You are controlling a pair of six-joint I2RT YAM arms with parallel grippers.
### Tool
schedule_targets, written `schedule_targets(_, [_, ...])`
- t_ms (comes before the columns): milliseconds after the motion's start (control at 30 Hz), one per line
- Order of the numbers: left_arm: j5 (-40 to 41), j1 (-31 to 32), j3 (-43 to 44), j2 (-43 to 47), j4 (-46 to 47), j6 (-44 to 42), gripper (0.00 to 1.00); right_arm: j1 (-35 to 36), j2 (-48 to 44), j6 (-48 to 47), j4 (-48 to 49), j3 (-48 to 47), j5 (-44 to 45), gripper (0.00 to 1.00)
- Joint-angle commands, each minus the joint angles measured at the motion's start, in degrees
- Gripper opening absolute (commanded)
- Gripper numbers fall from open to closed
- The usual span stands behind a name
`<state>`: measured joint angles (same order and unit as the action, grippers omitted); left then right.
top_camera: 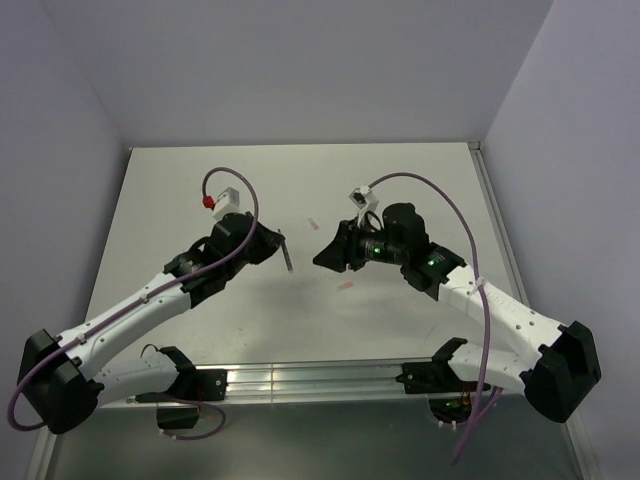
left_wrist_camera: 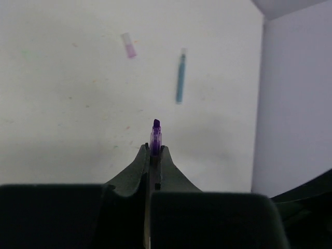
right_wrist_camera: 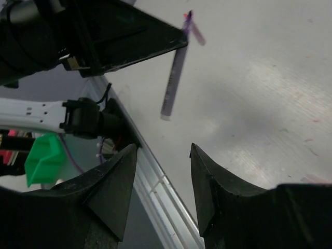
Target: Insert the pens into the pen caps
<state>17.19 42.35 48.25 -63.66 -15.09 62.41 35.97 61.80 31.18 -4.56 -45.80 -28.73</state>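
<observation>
My left gripper [top_camera: 279,244] is shut on a dark grey pen [top_camera: 287,256] that hangs down from its fingertips above the table. In the left wrist view the pen's purple-looking tip [left_wrist_camera: 156,134] pokes out past the closed gripper [left_wrist_camera: 153,149]. My right gripper [top_camera: 322,255] faces it from the right, open and empty [right_wrist_camera: 162,151], with that pen [right_wrist_camera: 174,83] ahead of it. Two pinkish caps [top_camera: 312,224] [top_camera: 346,285] lie on the table. One cap [left_wrist_camera: 128,45] and a blue pen [left_wrist_camera: 180,78] show in the left wrist view. The red pen and the pale grey cap are out of view.
The white table [top_camera: 200,200] is walled on the left, back and right. A metal rail [top_camera: 320,378] runs along the near edge between the arm bases, and it also shows in the right wrist view [right_wrist_camera: 161,192].
</observation>
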Motion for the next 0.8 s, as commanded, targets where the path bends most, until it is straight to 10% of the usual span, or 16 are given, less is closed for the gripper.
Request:
schedule_targets(0, [-5.85,0.01,-0.26,2.83,8.22,-0.98,0.00,3.84,-0.19,2.22,7.45,-0.78,-2.47,0.54])
schedule_targets(767, [-10.16,2.21,-3.07,7.58,17.72,-1.77,0.00,7.10,6.13,7.66,13.52,-2.98,-0.98,0.59])
